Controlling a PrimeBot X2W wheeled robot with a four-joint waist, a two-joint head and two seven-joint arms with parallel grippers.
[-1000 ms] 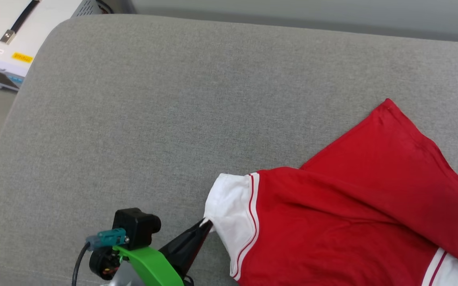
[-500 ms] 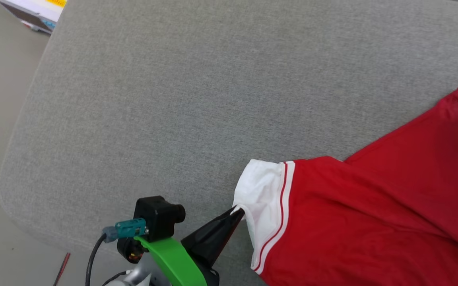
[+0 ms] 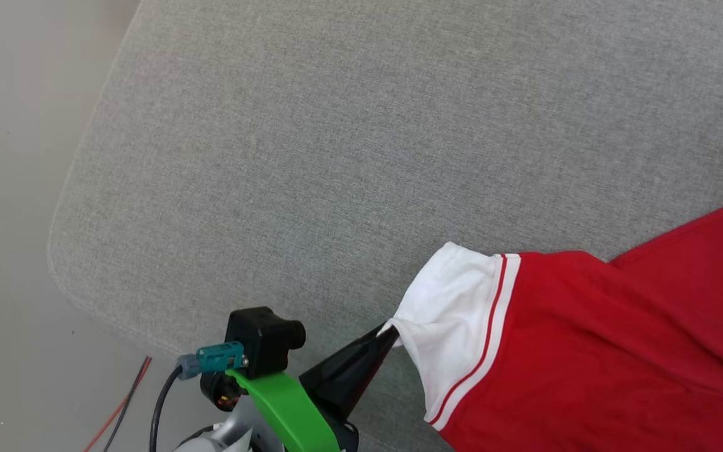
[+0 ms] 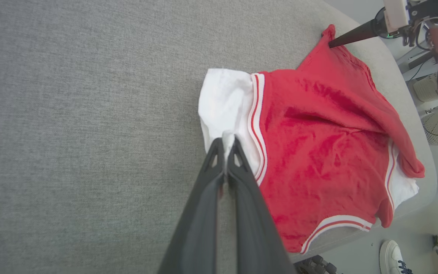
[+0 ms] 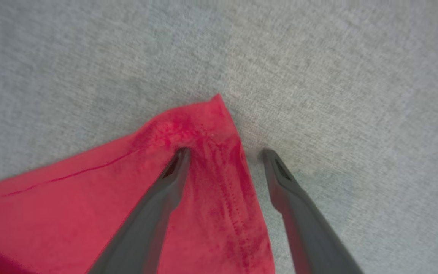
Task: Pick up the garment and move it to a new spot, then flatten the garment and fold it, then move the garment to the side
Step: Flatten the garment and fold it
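At lower centre the left hand (image 3: 390, 331) clamped the red shirt (image 3: 600, 351) by its white sleeve. The right hand (image 5: 226, 151), fingers apart, straddled a stitched corner on the woven grey cushion (image 3: 336, 157).

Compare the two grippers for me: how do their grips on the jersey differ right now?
The left gripper is shut, pinching the edge of the white sleeve of the garment; the right gripper is open, gripping nothing. The left gripper's fingers meet on white cloth; the right gripper's fingers straddle a red corner, one tip on the fabric, the other on the grey cushion. Both sit at the garment's outer edges.
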